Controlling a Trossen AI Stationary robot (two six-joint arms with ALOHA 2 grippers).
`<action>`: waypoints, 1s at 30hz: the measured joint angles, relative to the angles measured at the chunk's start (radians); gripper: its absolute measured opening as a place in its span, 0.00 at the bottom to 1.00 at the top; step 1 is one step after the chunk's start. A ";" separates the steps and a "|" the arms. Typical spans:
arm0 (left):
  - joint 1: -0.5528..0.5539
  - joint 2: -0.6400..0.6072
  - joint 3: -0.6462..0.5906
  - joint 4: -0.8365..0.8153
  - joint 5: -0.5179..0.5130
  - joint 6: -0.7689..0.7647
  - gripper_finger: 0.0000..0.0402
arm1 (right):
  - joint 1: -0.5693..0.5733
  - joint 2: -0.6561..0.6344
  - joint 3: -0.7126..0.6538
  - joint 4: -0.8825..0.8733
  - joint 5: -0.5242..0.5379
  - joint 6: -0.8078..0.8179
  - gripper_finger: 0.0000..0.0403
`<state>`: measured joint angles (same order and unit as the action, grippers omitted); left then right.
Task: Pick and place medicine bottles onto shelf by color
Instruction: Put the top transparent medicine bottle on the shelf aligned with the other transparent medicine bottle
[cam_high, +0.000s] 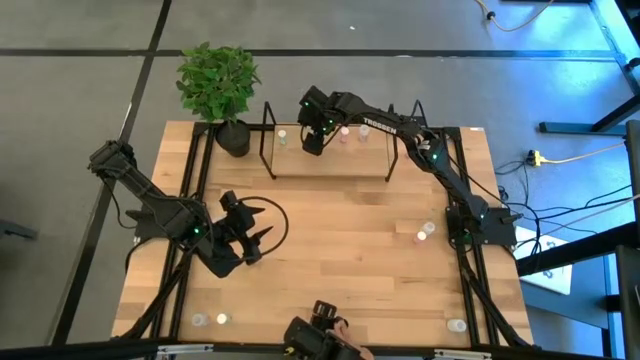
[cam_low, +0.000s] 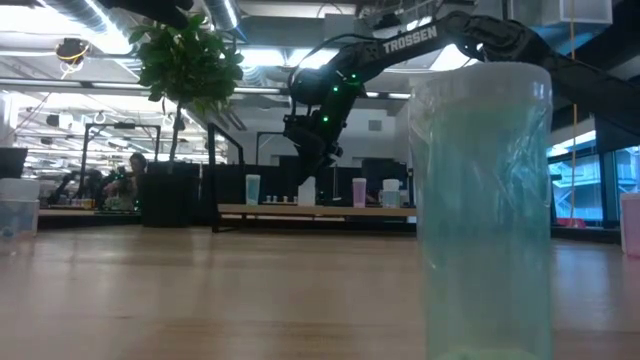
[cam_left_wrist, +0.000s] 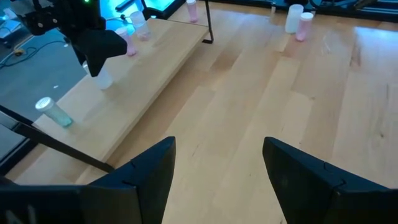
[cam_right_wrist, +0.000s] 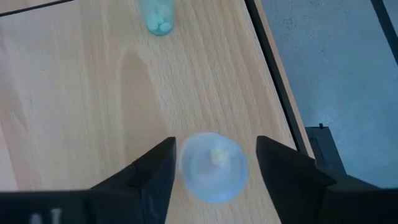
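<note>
Right wrist view: right gripper (cam_right_wrist: 211, 163) parted around a clear bottle (cam_right_wrist: 213, 166) on the shelf (cam_right_wrist: 81, 106), seemingly released; light, slippery, best pinched mid-body.

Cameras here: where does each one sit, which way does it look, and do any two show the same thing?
High view: above the table, looking straight down; both arms show, left gripper, right gripper over the shelf.
Low view: at tabletop height, looking level at the far shelf; the right gripper hangs over it, a bottle close in front.
Left wrist view: on the left arm, looking past its open fingers toward the shelf.
Right wrist view: looking down at a clear bottle between its fingers.
Shared: the left wrist view also shows the right gripper.
</note>
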<state>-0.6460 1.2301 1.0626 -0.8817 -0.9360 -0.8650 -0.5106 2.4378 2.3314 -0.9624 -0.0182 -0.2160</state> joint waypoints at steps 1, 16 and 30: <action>0.000 0.000 0.000 0.000 0.004 0.000 0.59 | 0.000 0.000 0.000 0.000 0.001 0.000 0.58; 0.000 0.000 0.000 0.001 0.007 0.000 0.59 | -0.004 -0.042 0.023 -0.044 0.028 0.003 0.60; 0.000 0.000 0.000 -0.008 0.007 -0.024 0.59 | 0.140 -0.293 0.024 -0.157 -0.008 -0.014 0.60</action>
<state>-0.6460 1.2301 1.0622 -0.8894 -0.9287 -0.8890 -0.3711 2.1443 2.3554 -1.1193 -0.0263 -0.2298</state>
